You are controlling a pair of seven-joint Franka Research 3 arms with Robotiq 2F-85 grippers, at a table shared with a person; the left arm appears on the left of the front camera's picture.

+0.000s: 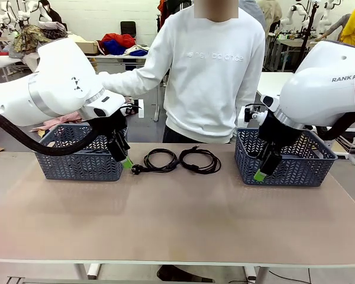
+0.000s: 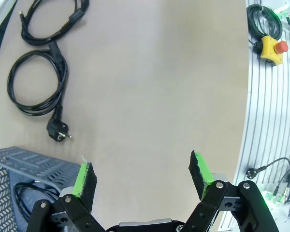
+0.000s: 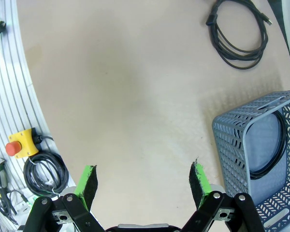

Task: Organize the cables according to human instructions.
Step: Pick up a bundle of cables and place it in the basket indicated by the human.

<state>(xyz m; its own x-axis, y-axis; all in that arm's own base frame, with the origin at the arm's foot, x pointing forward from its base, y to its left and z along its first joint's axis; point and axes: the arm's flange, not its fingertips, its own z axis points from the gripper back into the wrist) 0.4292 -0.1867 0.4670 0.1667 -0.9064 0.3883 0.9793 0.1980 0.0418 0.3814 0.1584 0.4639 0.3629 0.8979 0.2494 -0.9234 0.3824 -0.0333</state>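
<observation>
Two tools hang over the surface (image 1: 183, 219), each with its jaws spread wide and nothing between the green pads.

The left tool (image 1: 125, 160) hovers just off the near right corner of the left basket (image 1: 71, 163). In its wrist view that basket sits at 8 o'clock, and thin black loops inside it are probably a cable in the left basket (image 2: 19, 193), though the mesh hides most of it.

The right tool (image 1: 260, 173) hovers at the near left corner of the right basket (image 1: 299, 168). In its wrist view that basket lies at 4 o'clock, with a cable in the right basket (image 3: 283, 142) curving along its inner wall.

Between the baskets, on the front view, two coils lie flat on the surface side by side, about touching. The plugged cable (image 1: 161, 160) is at 3 o'clock of the left tool, just beside it, with its round plug pointing toward that tool. The second cable (image 1: 200, 160) is at 9 o'clock of the right tool, farther from it.

At 12 o'clock, behind the far edge, stands a person (image 1: 216, 71) in a white sweatshirt, with one arm stretched out behind the left robot arm.
</observation>
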